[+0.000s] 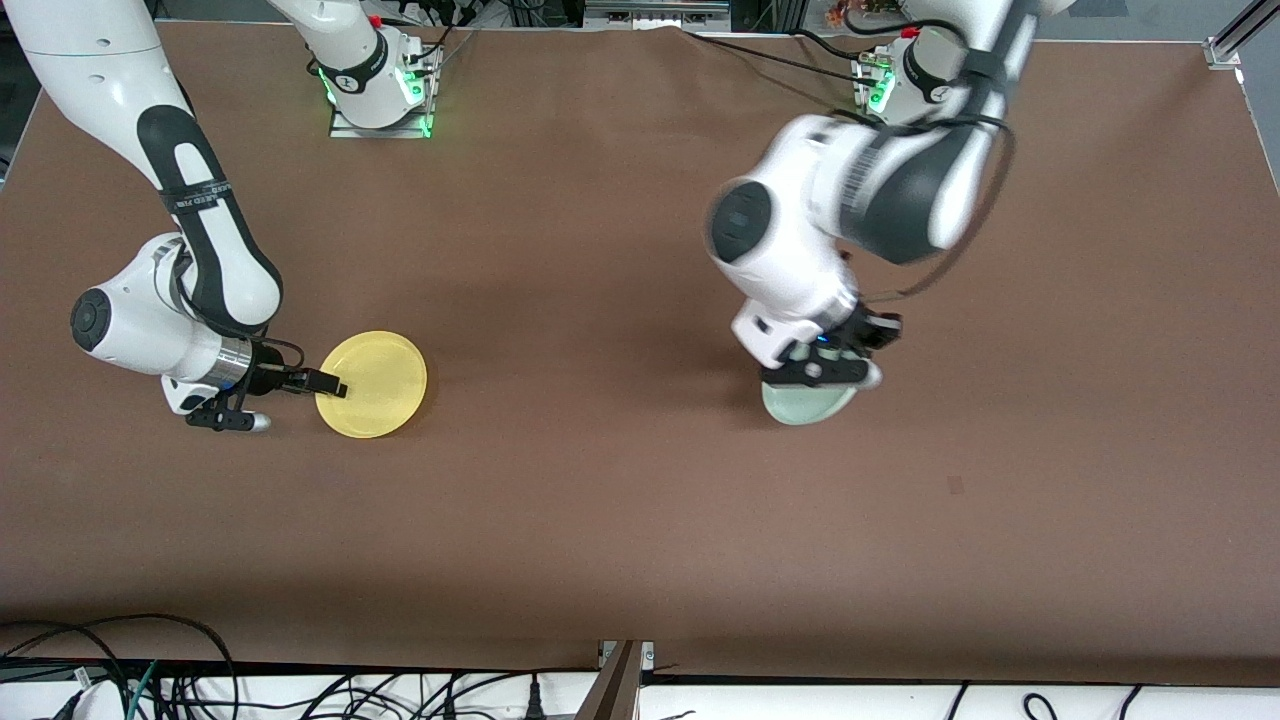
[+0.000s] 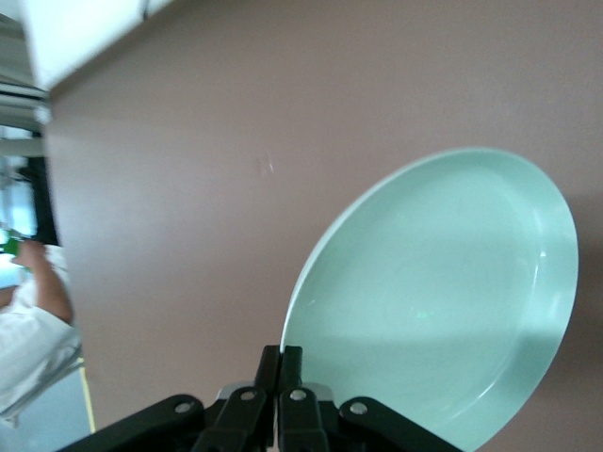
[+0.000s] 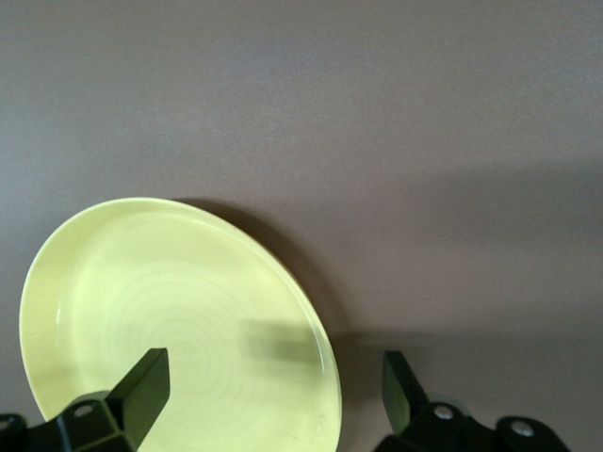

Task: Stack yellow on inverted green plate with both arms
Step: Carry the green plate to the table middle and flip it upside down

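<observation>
While yellow plate lies on brown table [image 1: 620, 520] — left gripper [image 2: 280, 363] fingers pinch green plate [image 2: 443, 301] | right gripper [image 3: 273, 381] fingers spread

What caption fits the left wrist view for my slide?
Left gripper shut on the rim of the green plate, holding it tilted above the brown table.

robotics lab bench. two white jointed arms [image 1: 840, 200] bolted on metal base plates [image 1: 380, 125] with green status lights, along one edge of a wide table [image 1: 620, 500] under brown covering. black cables [image 1: 150, 670] bundled along the camera-side edge. aluminium frame rail [image 1: 1235, 35] at one corner.
</observation>
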Action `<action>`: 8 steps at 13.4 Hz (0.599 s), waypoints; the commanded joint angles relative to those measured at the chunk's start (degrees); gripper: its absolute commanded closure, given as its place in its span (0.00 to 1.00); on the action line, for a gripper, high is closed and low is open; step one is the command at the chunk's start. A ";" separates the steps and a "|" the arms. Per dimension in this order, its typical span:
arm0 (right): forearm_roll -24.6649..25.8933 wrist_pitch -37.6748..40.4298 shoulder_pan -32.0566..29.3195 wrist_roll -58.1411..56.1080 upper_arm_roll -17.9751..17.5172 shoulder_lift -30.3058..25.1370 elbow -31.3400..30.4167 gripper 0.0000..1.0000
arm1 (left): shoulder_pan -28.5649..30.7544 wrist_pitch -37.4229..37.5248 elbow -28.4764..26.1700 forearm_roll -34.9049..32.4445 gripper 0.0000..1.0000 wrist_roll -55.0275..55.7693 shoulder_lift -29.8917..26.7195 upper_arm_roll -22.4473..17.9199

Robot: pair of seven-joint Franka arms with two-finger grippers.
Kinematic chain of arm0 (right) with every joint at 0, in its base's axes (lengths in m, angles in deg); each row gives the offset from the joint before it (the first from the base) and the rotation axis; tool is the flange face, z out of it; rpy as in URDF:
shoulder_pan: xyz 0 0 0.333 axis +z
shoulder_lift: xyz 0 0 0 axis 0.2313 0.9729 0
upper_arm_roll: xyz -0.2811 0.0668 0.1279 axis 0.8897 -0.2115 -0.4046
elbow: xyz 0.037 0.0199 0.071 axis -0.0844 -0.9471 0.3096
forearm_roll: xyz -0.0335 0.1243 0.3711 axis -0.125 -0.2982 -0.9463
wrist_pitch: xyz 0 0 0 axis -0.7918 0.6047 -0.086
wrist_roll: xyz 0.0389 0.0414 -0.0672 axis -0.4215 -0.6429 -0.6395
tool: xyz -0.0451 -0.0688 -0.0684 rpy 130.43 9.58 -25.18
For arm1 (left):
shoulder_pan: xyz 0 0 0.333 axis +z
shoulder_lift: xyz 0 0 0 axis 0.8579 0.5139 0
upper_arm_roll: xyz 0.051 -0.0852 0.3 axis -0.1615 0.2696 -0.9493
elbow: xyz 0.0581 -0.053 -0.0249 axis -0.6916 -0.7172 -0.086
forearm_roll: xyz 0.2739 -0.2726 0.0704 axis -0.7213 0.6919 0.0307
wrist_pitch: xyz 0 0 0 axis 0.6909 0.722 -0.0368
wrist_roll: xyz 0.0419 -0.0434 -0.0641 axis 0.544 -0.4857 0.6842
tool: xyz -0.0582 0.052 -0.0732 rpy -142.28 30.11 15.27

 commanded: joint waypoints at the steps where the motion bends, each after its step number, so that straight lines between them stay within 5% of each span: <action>1: -1.46 -0.42 -1.07 -3.78 -0.18 -1.12 -1.85 0.00 | -6.51 0.85 2.75 -4.51 1.00 8.80 4.13 -1.17; 4: -1.46 -0.42 -1.07 -3.78 -0.18 -0.86 -1.85 0.03 | -12.49 0.85 9.24 -10.28 1.00 9.96 10.19 -1.26; 7: -1.37 -0.42 -1.07 -3.78 -0.18 -0.77 -1.76 0.50 | -18.03 -0.04 10.48 -20.30 1.00 12.49 16.60 -1.61; 8: -1.37 -0.42 -1.07 -3.78 -0.18 -0.77 -1.76 0.57 | -18.74 0.14 11.10 -21.81 1.00 12.77 17.49 -1.61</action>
